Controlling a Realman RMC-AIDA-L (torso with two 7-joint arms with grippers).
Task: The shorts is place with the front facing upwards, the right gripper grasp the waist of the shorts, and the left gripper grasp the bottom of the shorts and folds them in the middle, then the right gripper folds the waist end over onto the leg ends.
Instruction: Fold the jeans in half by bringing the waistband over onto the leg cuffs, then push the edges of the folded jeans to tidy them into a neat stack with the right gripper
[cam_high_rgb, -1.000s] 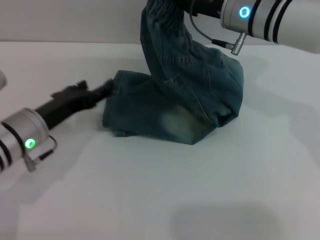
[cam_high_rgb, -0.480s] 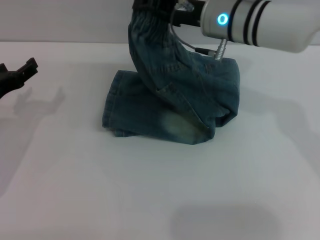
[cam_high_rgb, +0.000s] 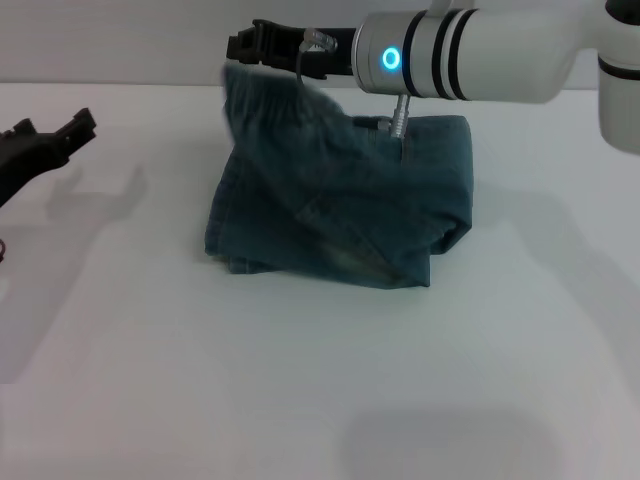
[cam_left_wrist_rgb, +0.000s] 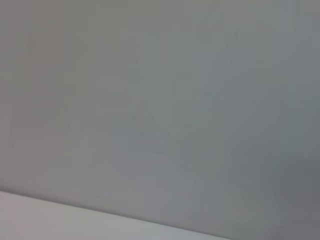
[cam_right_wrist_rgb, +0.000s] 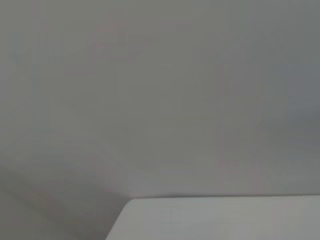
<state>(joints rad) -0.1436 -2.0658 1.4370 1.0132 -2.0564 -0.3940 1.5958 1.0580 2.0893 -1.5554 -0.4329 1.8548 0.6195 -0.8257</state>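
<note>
In the head view the blue-green denim shorts (cam_high_rgb: 400, 200) lie folded lengthwise on the white table (cam_high_rgb: 300, 380). Their lower layer is flat, and the leg ends (cam_high_rgb: 218, 228) form its left edge. My right gripper (cam_high_rgb: 240, 47) has just let go of the gathered waist (cam_high_rgb: 262, 95). The waist is dropping but still in the air, above and slightly behind the leg ends, so the upper layer slopes down to a fold at the right. My left gripper (cam_high_rgb: 55, 130) hovers at the far left, open and holding nothing, well away from the shorts. Both wrist views show only blank grey.
The white right arm (cam_high_rgb: 470, 55) with its glowing blue ring reaches across the top of the head view, above the back of the shorts. Bare white tabletop stretches in front of the shorts and to their left.
My right gripper has carried the waist leftward and lower, over toward the leg ends. The left gripper drew back to the far left.
</note>
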